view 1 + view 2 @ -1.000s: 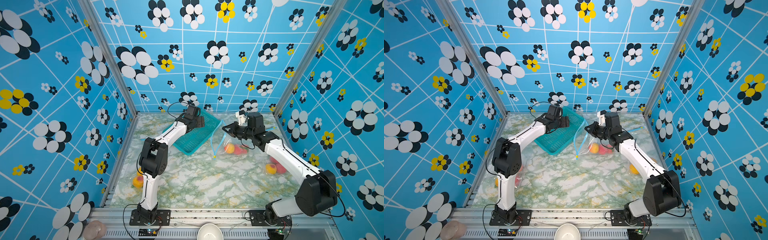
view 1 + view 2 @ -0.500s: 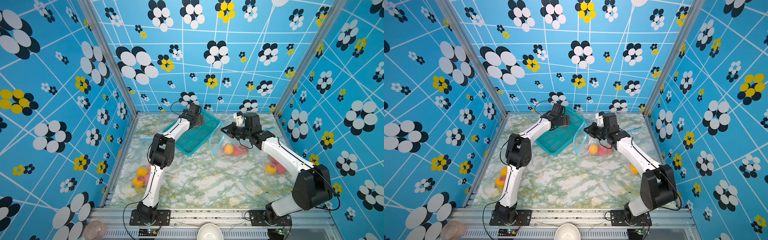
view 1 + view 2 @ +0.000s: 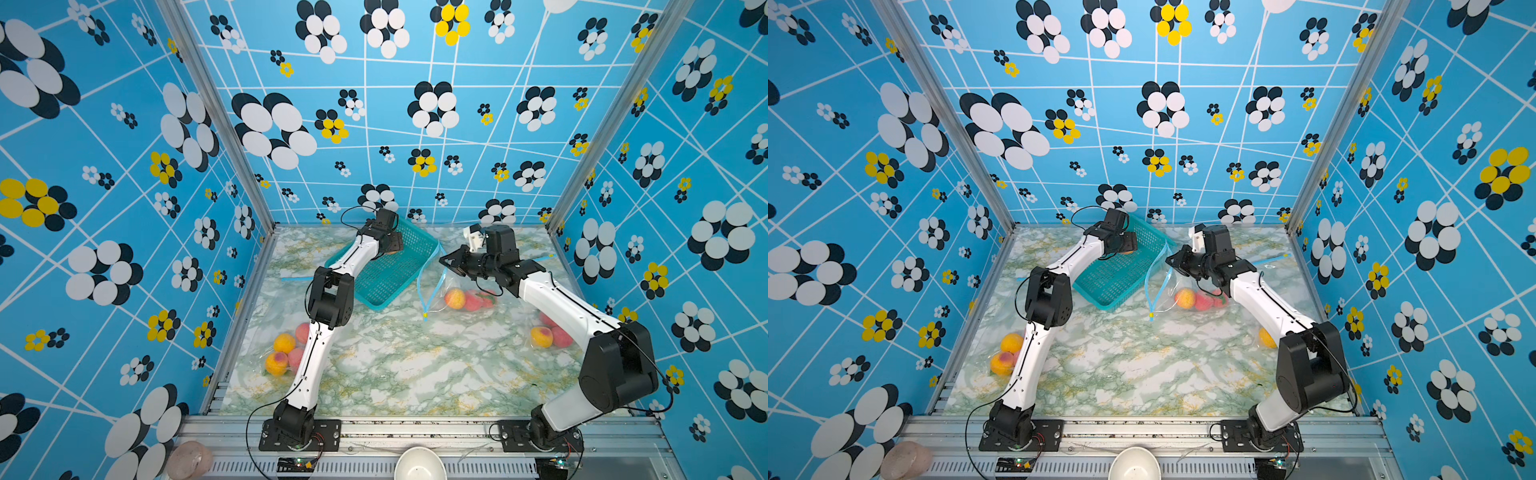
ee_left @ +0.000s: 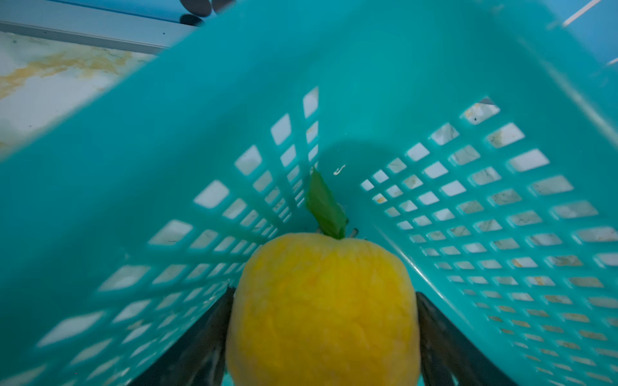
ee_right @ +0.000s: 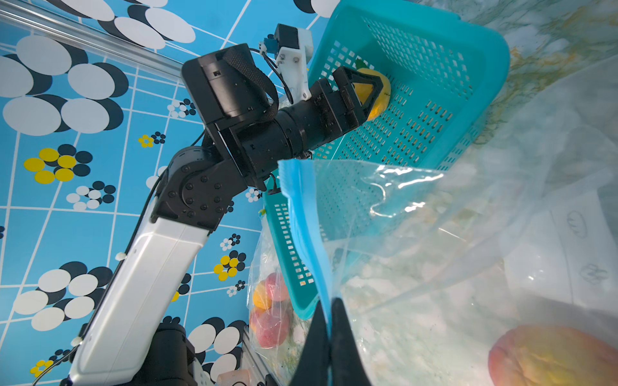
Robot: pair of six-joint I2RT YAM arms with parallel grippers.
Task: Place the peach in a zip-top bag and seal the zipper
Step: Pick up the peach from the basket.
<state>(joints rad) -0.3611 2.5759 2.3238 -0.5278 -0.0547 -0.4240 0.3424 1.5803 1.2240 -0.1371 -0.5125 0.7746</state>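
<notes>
So the left tool (image 5: 369, 92) is gripping the peach (image 4: 322, 310) down in the basket (image 4: 501, 200) corner. The right tool (image 5: 331, 320) is pinching the bag (image 5: 434, 217) by its zipper edge (image 5: 301, 207), holding the mouth up for loading.

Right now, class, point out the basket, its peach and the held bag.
basket (image 3: 386, 282): in a top view, mesh floor.
peach (image 4: 322, 310): left wrist view, yellow skin.
bag (image 5: 302, 214): right wrist view, blue zipper strip.

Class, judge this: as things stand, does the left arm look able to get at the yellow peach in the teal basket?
Probably yes. Its end effector sits inside the basket, with fingers on either side of the peach and nothing between. Whether they grip it yet is unclear.
</notes>
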